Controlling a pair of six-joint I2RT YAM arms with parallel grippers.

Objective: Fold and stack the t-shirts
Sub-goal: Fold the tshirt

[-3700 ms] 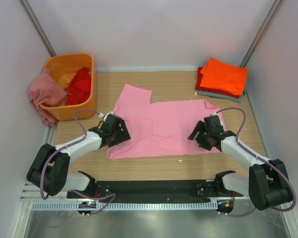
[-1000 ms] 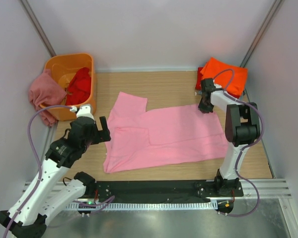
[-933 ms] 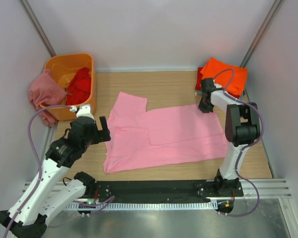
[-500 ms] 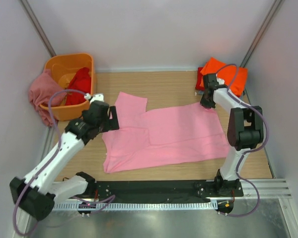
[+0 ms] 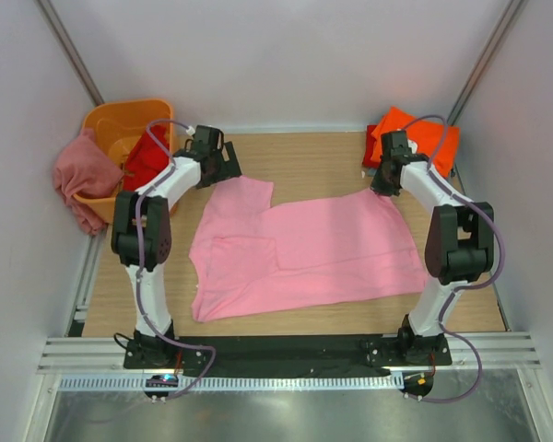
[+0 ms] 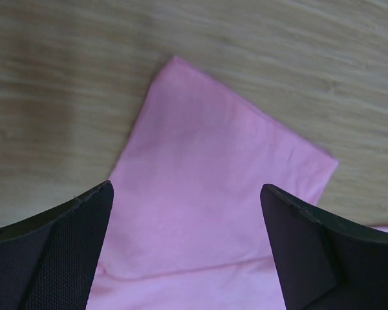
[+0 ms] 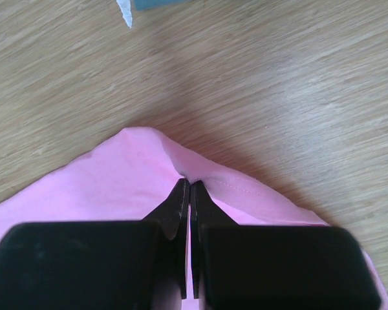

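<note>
A light pink t-shirt (image 5: 304, 249) lies spread flat on the wooden table. My left gripper (image 5: 229, 171) hovers open over its far-left sleeve (image 6: 213, 213), one black finger (image 6: 52, 252) on each side and nothing between them. My right gripper (image 5: 382, 187) is shut on the pink shirt's far-right corner (image 7: 116, 174), which puckers up at the fingertips (image 7: 181, 194). An orange t-shirt (image 5: 424, 138) tops a folded stack at the back right.
An orange plastic tub (image 5: 120, 118) stands at the back left with a red shirt (image 5: 147, 152) inside and a dusty rose shirt (image 5: 78, 175) hanging over its left rim. The stack's grey-blue edge (image 7: 155, 3) lies just beyond my right gripper. White walls enclose the table.
My left arm has swung from the table's near left to the far-left sleeve, staying open. My right gripper has closed on the shirt's corner and shifted slightly farther back.
</note>
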